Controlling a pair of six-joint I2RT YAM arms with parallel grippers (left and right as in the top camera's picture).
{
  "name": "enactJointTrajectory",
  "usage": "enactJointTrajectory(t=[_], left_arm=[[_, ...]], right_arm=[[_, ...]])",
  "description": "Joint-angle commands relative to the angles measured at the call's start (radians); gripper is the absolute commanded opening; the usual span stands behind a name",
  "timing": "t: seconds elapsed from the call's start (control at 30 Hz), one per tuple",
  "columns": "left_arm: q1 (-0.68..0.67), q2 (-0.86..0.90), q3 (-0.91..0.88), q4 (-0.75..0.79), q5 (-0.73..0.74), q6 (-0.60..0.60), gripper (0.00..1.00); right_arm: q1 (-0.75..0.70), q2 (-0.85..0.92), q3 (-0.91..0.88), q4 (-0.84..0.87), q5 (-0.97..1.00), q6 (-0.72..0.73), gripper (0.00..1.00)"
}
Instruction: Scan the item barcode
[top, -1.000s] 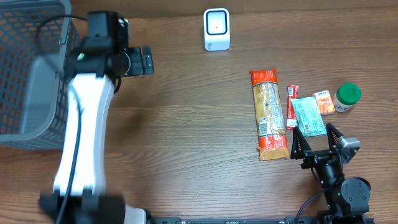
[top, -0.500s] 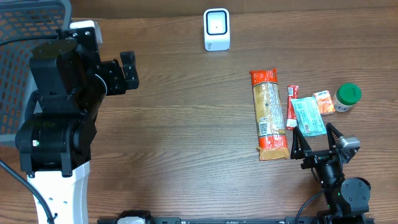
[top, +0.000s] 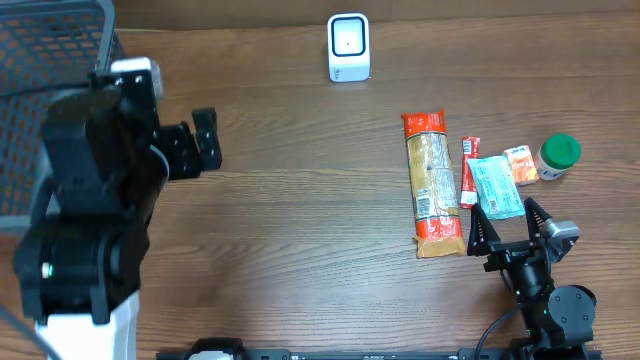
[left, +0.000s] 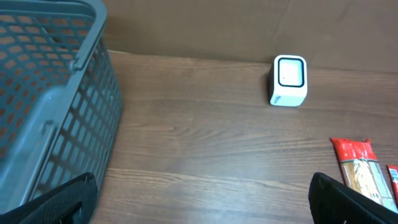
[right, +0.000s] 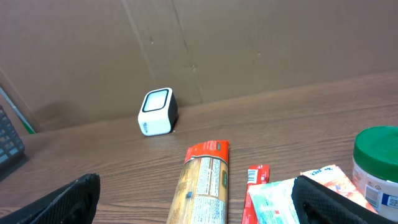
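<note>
A white barcode scanner (top: 348, 47) stands at the table's far edge, also seen from the left wrist (left: 288, 81) and the right wrist (right: 158, 112). A long pasta packet (top: 431, 182) lies at the right, with a thin red stick packet (top: 469, 170) and a teal pouch (top: 496, 186) beside it. My left gripper (top: 200, 145) is open and empty over bare wood beside the basket, far left of the items. My right gripper (top: 510, 228) is open at the near end of the teal pouch (right: 273, 199), holding nothing.
A grey mesh basket (top: 50, 40) fills the far left corner, close to the left arm (left: 56, 112). A small orange packet (top: 520, 164) and a green-lidded jar (top: 558, 156) lie at the far right of the item row. A brown cardboard wall backs the table.
The left arm has risen and swung left, and its gripper has moved nearer and slightly left, staying open. The right arm and the items have not moved.
</note>
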Motion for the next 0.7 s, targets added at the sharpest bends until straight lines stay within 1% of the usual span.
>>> enactJointTrajectory(t=[0.0, 0.2, 0.3, 0.47, 0.67], left_arm=[[0.0, -0.088, -0.068, -0.002, -0.012, 0.019, 1.0], [0.0, -0.253, -0.286, 0.031, -0.01, 0.018, 1.0], [0.0, -0.354, -0.421, 0.116, -0.004, 0.018, 1.0], [0.0, -0.509, -0.607, 0.33, 0.015, 0.014, 1.0], [0.0, -0.696, -0.837, 0.731, 0.08, 0.014, 1.0]], right_arm=[[-0.007, -0.01, -0.01, 0.003, -0.003, 0.004, 1.0], [-0.007, -0.01, -0.01, 0.003, -0.003, 0.004, 1.0], [-0.007, -0.01, -0.01, 0.003, -0.003, 0.003, 1.0], [-0.007, -0.01, -0.01, 0.003, -0.003, 0.003, 1.0], [-0.007, -0.01, -0.01, 0.003, -0.003, 0.004, 1.0]])
